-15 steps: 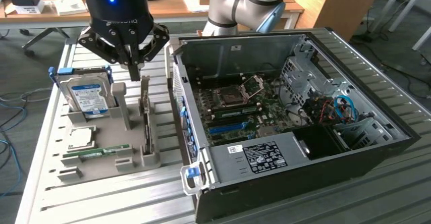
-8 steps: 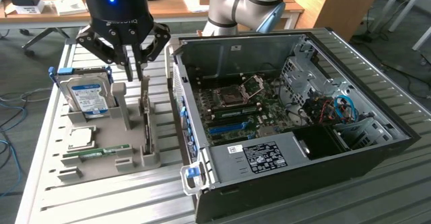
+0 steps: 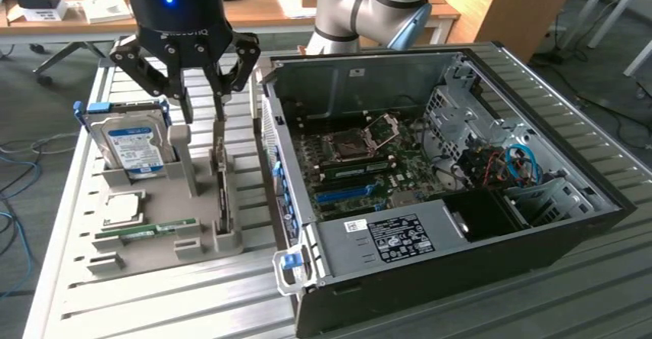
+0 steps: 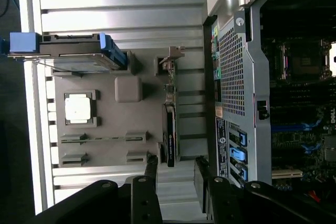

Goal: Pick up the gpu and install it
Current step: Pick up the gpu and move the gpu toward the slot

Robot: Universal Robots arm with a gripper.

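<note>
Exterior view. Gripper (image 3: 204, 106) hangs over the grey holder tray (image 3: 168, 201) on the slatted table, at the exterior view's left of the open computer case (image 3: 570, 224). Jaws spread apart, nothing held between them. The gpu (image 3: 220, 177) stands on edge in a slot of the tray, right under the gripper. Its upper end is well below fingertip height; no finger touches it. Seen edge-on, it is a very thin, dark card. A hard drive (image 3: 137, 148) with a blue label stands upright in the same tray, on the far side of the gpu from the case.

Wrist view. Two dark fingers (image 4: 151, 174) of the gripper (image 4: 177, 177) stand wide, with a bare gap between them. The gpu (image 4: 169, 140) lies well beyond the fingertips, in line with that gap and nearer one finger than the other. Not gripped. It is a slim dark strip with a lighter metal bracket at its far end. It sits in the tray (image 4: 105, 124) alongside the perforated rear wall of the case (image 4: 233, 77), apart from it.
</note>
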